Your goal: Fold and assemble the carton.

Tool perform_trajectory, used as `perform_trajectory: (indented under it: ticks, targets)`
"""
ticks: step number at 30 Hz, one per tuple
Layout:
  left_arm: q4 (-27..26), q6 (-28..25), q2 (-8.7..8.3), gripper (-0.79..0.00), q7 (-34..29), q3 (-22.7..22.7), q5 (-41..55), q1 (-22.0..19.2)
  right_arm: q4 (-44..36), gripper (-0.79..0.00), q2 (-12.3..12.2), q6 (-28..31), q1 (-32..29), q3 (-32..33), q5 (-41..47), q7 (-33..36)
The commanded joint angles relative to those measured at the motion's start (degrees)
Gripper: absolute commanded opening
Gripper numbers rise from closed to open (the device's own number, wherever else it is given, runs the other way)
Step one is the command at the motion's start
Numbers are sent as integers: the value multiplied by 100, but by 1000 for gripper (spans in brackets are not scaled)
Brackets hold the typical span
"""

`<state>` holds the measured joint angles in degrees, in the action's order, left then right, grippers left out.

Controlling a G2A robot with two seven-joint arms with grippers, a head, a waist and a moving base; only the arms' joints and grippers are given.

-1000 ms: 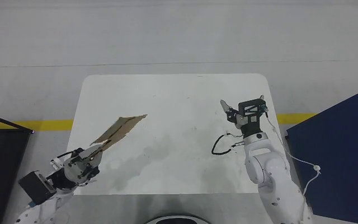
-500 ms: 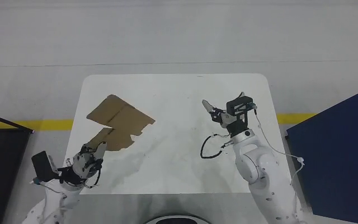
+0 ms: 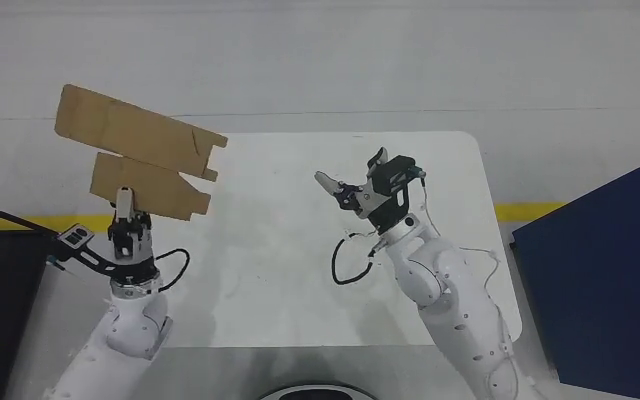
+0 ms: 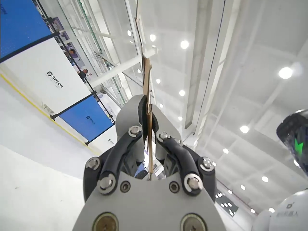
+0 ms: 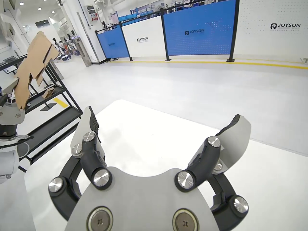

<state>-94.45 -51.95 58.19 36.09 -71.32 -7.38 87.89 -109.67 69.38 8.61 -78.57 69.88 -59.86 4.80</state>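
Observation:
A flat brown carton (image 3: 135, 145) is held up in the air over the table's left edge, standing on edge. My left gripper (image 3: 125, 208) is shut on its lower rim. In the left wrist view the carton (image 4: 147, 80) runs edge-on up from between the closed fingers of the gripper (image 4: 148, 118). My right gripper (image 3: 352, 178) hovers open over the middle of the white table (image 3: 290, 290), with nothing between its fingers. In the right wrist view the open gripper (image 5: 163, 121) faces across the table, and the carton (image 5: 33, 63) shows far off on the left arm.
A black cable (image 3: 350, 262) loops from the right arm over the table. A black shelf rack (image 5: 50, 102) with a small cardboard piece stands beyond the table's left side. Blue and white partition panels (image 5: 197, 37) line the far floor.
The left arm has lifted the carton from low over the table to high above its left edge and turned it upright. The right gripper has moved left toward the table's middle.

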Motion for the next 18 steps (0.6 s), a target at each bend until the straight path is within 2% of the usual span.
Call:
perform_trajectory:
  ticks: [1,8,13,16,18]
  targets:
    - [-152,33,15,-785,-137,57,83,16,0,0,0,1,0,0,1,0]
    - [-1354,281,157,-785,-770,713,1189,-39,0,0,0,1,0,0,1,0]
    - [-1643,628,215,-785,-1268,814,1492,-161,0,0,0,1,0,0,1,0]
    - [-1712,786,257,-785,-1305,810,1636,-152,0,0,0,1,0,0,1,0]
    - [-2000,786,305,-785,-1018,944,2501,-58,0,0,0,1,0,0,1,0]
